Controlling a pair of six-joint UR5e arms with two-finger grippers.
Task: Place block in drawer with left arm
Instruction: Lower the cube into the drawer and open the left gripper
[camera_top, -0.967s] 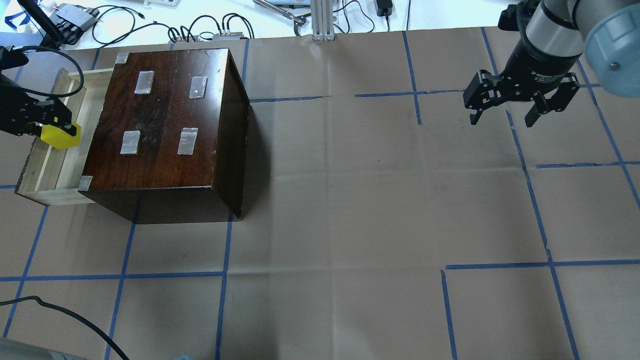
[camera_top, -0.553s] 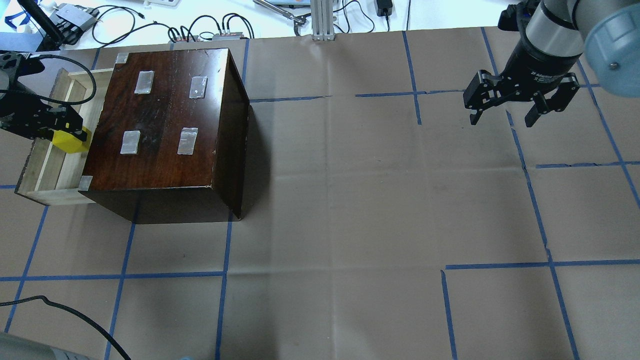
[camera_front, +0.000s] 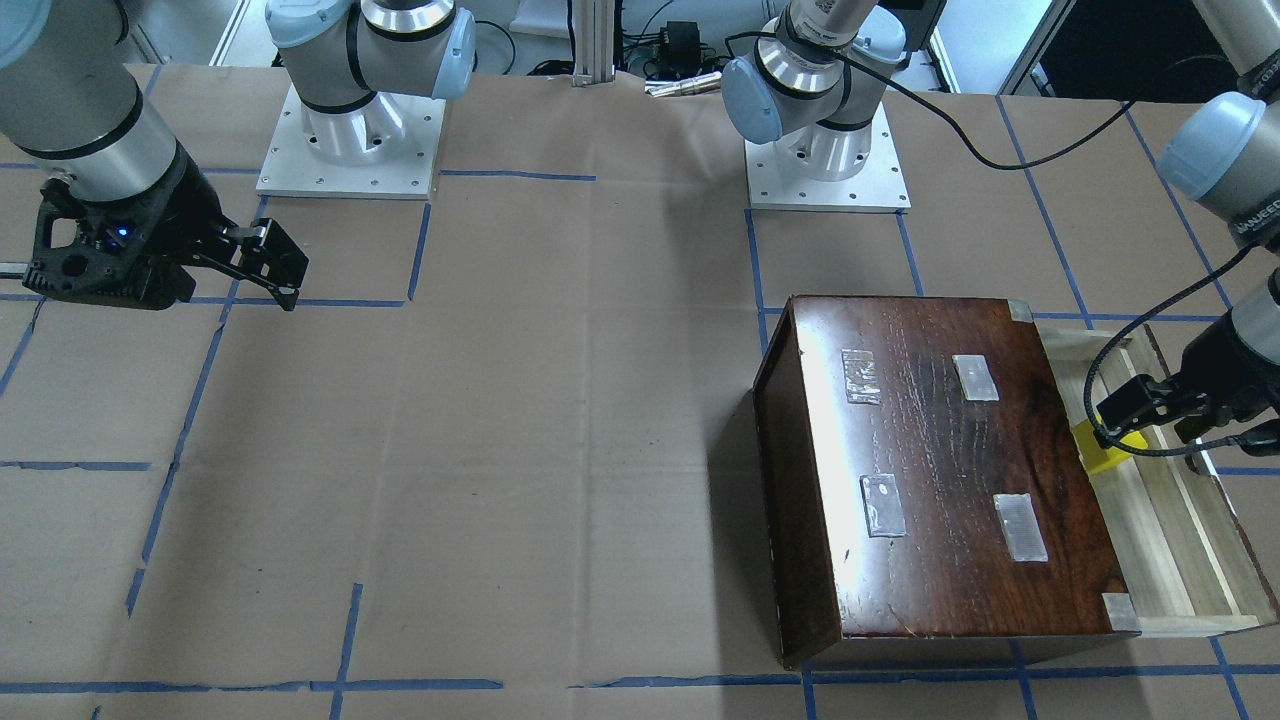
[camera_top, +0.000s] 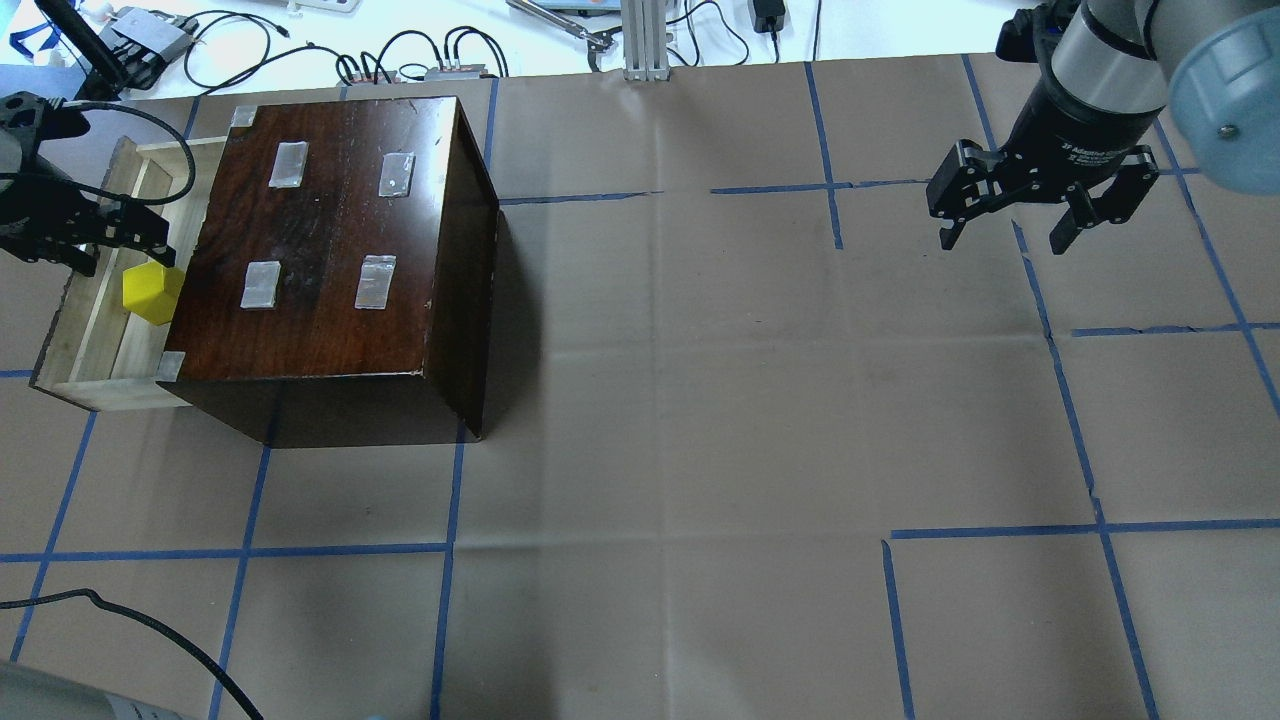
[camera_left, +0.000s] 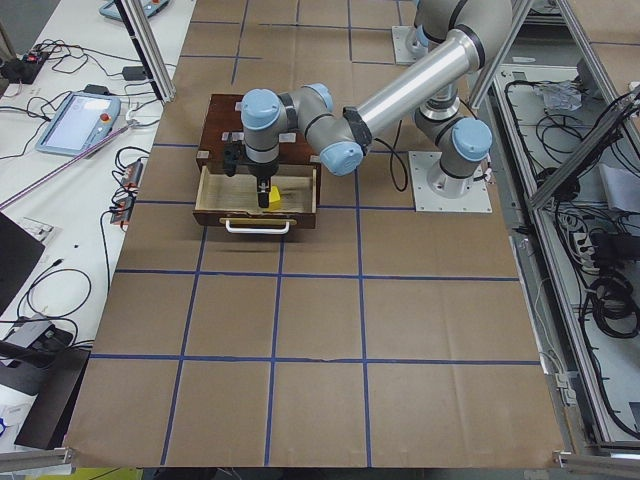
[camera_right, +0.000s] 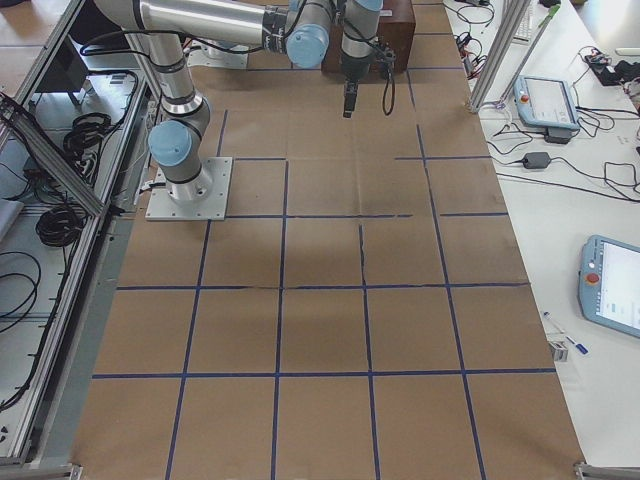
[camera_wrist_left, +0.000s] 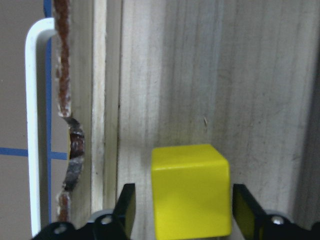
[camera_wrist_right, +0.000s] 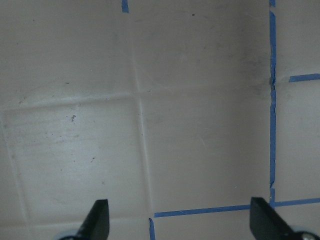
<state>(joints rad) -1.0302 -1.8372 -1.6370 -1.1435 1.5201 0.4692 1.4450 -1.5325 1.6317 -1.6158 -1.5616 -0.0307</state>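
Observation:
The yellow block (camera_top: 150, 292) lies on the floor of the open pale-wood drawer (camera_top: 100, 340), close to the dark wooden box (camera_top: 330, 250). My left gripper (camera_top: 118, 248) hovers just above the block, open and empty. In the left wrist view the block (camera_wrist_left: 190, 190) sits between the two fingers (camera_wrist_left: 125, 207) with a gap on each side, on the drawer floor (camera_wrist_left: 200, 75). The front-facing view shows the block (camera_front: 1105, 452) under the left gripper (camera_front: 1140, 425) in the drawer (camera_front: 1180, 540). My right gripper (camera_top: 1005, 235) is open and empty, far away over the paper.
The drawer's dark notched front and white handle (camera_wrist_left: 32, 125) are at its outer edge. The box's top carries grey tape patches (camera_top: 375, 282). A black cable (camera_top: 120, 620) trails at the table's near left. Blue tape lines grid the brown paper.
The left gripper carried the block toward the box over the drawer, then opened. The block now rests in the drawer and the gripper has drawn back slightly. The right arm has not moved.

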